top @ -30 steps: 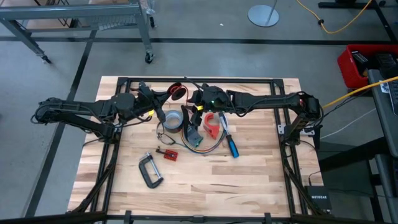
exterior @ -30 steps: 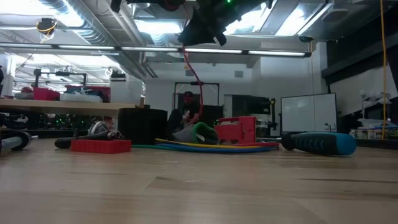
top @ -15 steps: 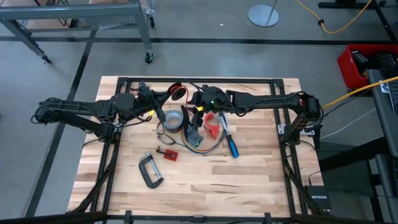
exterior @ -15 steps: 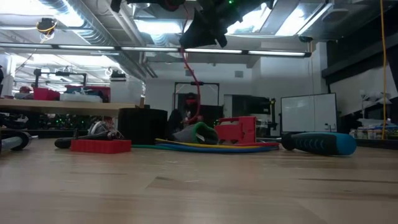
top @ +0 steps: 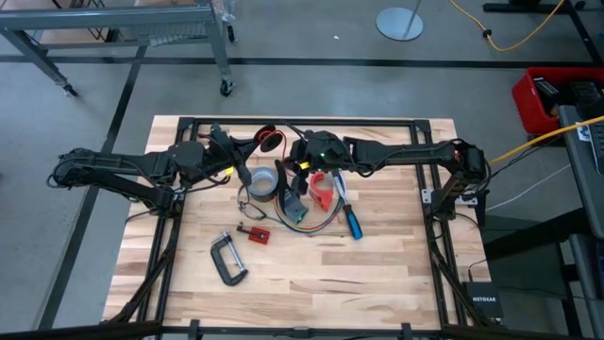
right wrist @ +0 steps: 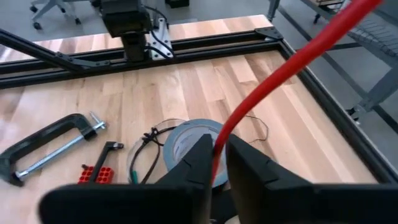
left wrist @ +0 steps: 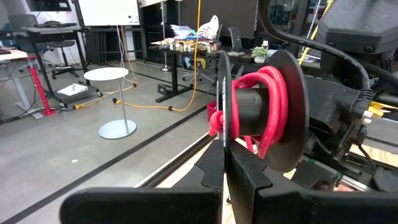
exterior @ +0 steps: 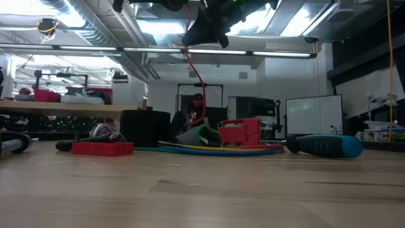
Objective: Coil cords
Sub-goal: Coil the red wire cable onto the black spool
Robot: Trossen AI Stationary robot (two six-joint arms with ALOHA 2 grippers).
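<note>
Clearly the red cord (right wrist: 292, 59) runs slack from the spool (left wrist: 261, 109), upper centre of the high view, to the right gripper (right wrist: 214, 163) just beside it, pinched on the cord. The left gripper (left wrist: 225, 163) clamps the spool's black flange.

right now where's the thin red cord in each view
High: thin red cord on the spool between both grippers.
Low: hangs top centre.
Left wrist: wound on the black spool.
Right wrist: runs diagonally up.
Shared landmark: grey tape roll.
</note>
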